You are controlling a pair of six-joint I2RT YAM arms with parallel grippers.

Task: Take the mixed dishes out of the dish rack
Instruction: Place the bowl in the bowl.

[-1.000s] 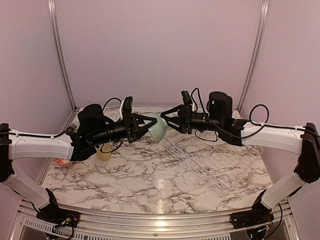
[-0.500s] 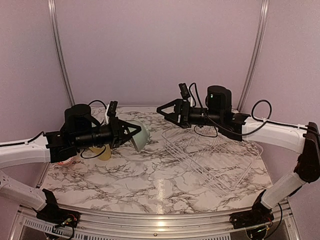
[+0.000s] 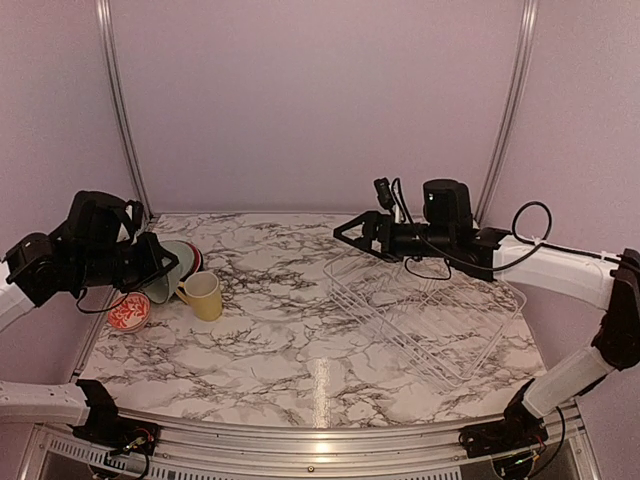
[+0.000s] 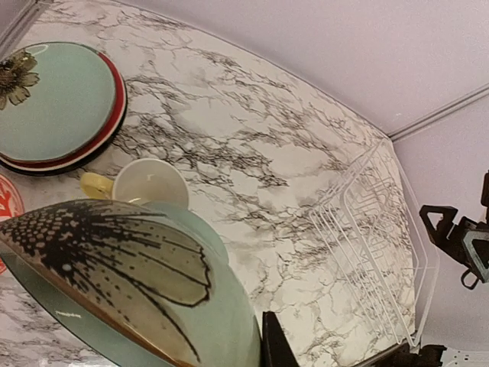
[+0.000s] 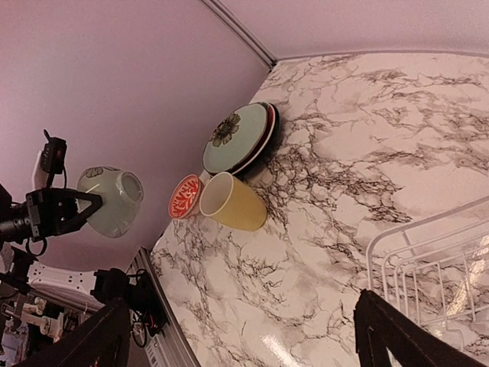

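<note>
My left gripper (image 3: 158, 268) is shut on the pale green bowl (image 3: 165, 272), holding it in the air at the far left, above the stacked plates (image 3: 188, 254). In the left wrist view the bowl (image 4: 122, 283) fills the foreground with one finger (image 4: 273, 348) against its rim. The pale green plate (image 4: 53, 99) tops the stack, with red and black rims under it. The yellow mug (image 3: 203, 295) stands upright beside the small red-patterned bowl (image 3: 128, 312). My right gripper (image 3: 350, 232) hangs open and empty over the far left corner of the white wire dish rack (image 3: 430, 320).
The rack (image 5: 428, 267) shows no dishes in it. From the right wrist, the mug (image 5: 233, 202), small bowl (image 5: 183, 197) and plates (image 5: 237, 138) cluster near the table's left edge. Lilac walls and metal corner posts close in the back and sides.
My left arm has swung left with the pale green bowl, from the table's middle to above the plates. My right gripper let go of the bowl, opened wide and drew back a little.
</note>
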